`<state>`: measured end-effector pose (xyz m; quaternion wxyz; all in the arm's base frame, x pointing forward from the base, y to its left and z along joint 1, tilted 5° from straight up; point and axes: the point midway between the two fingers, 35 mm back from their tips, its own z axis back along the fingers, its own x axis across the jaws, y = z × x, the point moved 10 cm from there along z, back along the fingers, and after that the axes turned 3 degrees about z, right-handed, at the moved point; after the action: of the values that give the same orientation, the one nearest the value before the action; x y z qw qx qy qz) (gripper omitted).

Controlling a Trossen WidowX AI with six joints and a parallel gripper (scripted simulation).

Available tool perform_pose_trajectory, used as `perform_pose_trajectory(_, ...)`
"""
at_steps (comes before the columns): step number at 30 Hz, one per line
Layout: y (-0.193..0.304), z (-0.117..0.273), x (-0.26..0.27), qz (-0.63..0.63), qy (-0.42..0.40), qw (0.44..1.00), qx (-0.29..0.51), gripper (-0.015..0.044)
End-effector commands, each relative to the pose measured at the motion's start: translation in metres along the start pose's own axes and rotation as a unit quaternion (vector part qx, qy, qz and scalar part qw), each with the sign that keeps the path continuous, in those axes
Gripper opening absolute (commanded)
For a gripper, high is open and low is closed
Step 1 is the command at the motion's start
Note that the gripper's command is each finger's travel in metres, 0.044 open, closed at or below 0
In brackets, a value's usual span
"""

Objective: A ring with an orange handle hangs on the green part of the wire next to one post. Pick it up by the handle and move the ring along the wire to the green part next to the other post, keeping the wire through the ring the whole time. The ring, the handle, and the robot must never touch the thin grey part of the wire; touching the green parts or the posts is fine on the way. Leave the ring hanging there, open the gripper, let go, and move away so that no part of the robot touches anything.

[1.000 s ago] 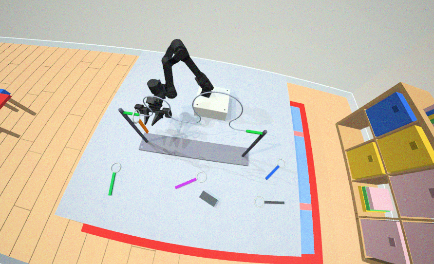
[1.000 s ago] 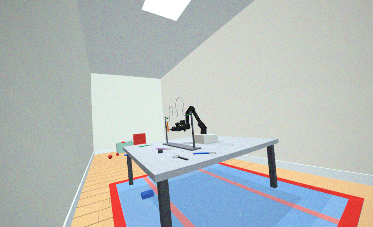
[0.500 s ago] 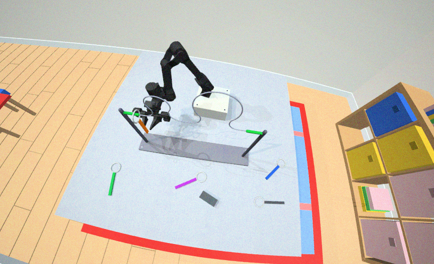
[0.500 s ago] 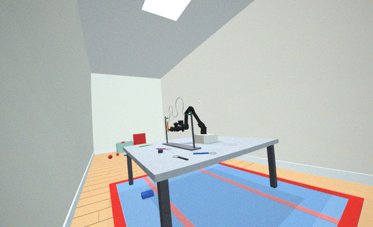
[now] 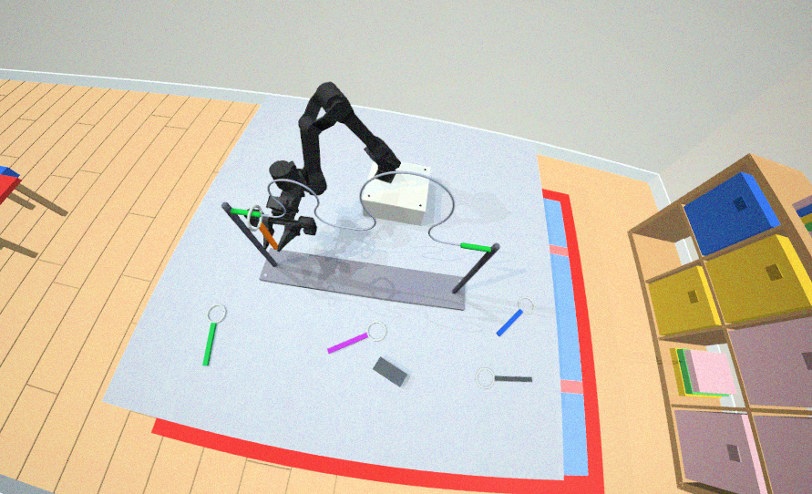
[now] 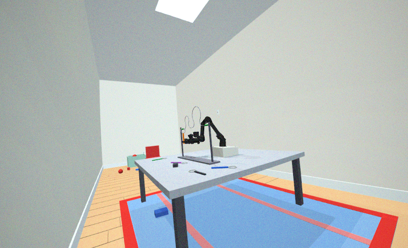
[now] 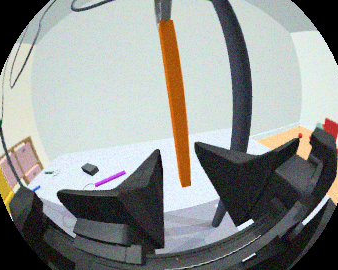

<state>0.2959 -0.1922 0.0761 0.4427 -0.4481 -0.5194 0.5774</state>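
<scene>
The ring (image 5: pixel 248 220) hangs around the green part (image 5: pixel 236 211) beside the left post (image 5: pixel 249 234) (image 7: pixel 240 80). Its orange handle (image 5: pixel 267 235) (image 6: pixel 183 137) (image 7: pixel 176 100) hangs down with a slight tilt. My gripper (image 5: pixel 272 246) (image 6: pixel 183 142) (image 7: pixel 177 150) is partly open at the handle's lower end. In the wrist view the handle shows in the gap between the fingertips, with space on both sides. The ring is mostly cut off there. The thin grey wire (image 5: pixel 453 202) curves to the other green part (image 5: pixel 475 247) at the right post (image 5: pixel 476 270).
The left post stands close beside the right finger in the wrist view. The wire's first loop rises near my wrist in the top view. The stand base (image 5: pixel 365 279) lies below. Green (image 5: pixel 210 344), purple (image 5: pixel 347 343), blue (image 5: pixel 509 323) and dark (image 5: pixel 513 378) handled rings and a grey block (image 5: pixel 390 371) lie on the table.
</scene>
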Motion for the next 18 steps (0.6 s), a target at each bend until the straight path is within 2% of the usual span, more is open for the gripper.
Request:
perform_pose_trajectory(1, -0.001, -0.008, 0.0, -0.001, 0.001, 1.0, -0.001, 0.016)
perform_pose_trajectory(18, -0.001, -0.022, 0.001, -0.002, 0.001, 1.0, -0.003, 0.016)
